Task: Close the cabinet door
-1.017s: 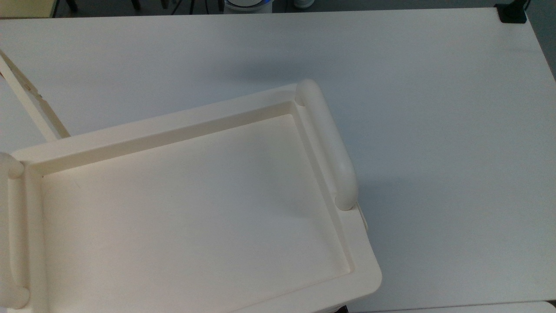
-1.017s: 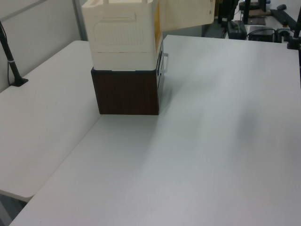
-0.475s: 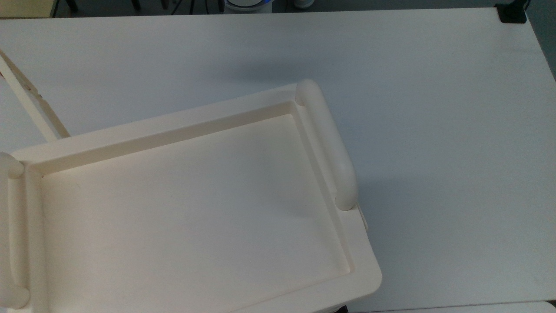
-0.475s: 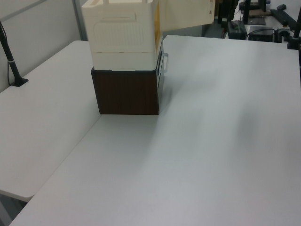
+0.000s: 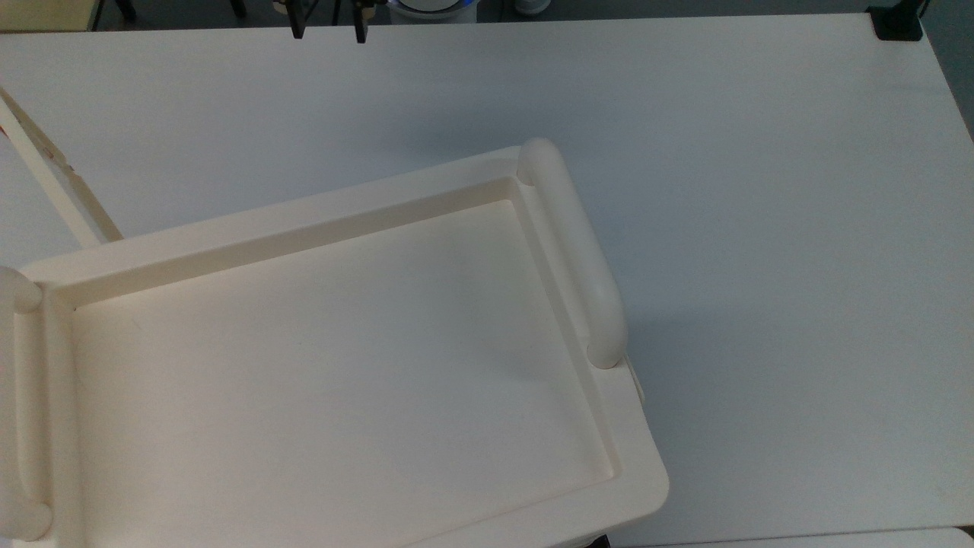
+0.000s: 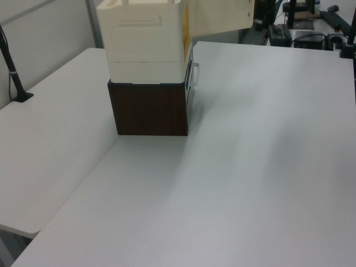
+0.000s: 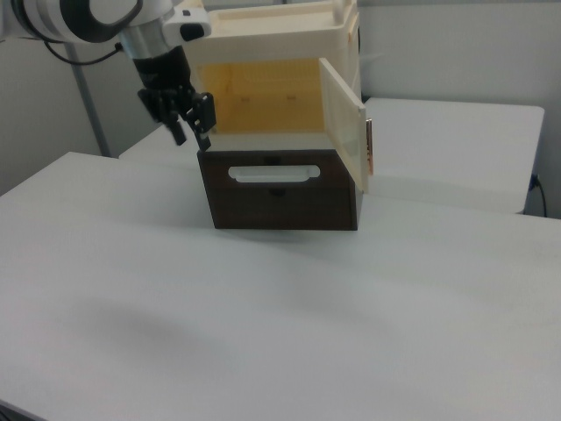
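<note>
- Right view: the arm reaches in from the right view's upper left, wrist angled downward, and the gripper [image 7: 191, 132] hangs beside the cabinet's open front at the right view's left, touching nothing.
- Its two black fingers [image 7: 204, 138] stand apart, released and empty.
- Top view: two dark fingertips [image 5: 359, 34] show at the upper edge, over the far side of the desk [image 5: 761, 190].
- The cabinet door [image 7: 344, 132] stands swung out on the right view's right, hinged at that side of the cream cabinet [image 7: 272, 39]; its panel is upright, its free edge pointing toward the camera.
- The right view shows the yellowish interior and the dark brown base [image 7: 279, 202] with a pale drawer handle [image 7: 274, 174].
- The top view alone shows the recessed tray top [image 5: 342, 365], a rounded bar handle [image 5: 574, 251], and the cabinet door [image 5: 53, 179] edge-on as a thin strip.
- Left view: the cabinet door [image 6: 219, 15] projects toward the left view's right.
</note>
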Motion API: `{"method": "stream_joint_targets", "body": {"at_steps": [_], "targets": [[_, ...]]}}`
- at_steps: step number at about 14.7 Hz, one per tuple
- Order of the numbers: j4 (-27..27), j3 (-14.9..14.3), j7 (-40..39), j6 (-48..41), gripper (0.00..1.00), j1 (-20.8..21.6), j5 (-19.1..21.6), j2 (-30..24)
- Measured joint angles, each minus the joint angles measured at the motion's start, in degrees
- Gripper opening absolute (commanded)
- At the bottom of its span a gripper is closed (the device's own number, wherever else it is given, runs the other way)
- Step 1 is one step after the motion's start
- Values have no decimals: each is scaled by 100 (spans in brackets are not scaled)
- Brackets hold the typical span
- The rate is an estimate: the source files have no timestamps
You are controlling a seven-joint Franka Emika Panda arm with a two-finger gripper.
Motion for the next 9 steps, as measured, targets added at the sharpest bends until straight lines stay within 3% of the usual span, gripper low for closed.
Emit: {"method": "stream_joint_targets", "body": {"at_steps": [9], "targets": [[399,-588,1982,2186,0,-183,1,190]]}}
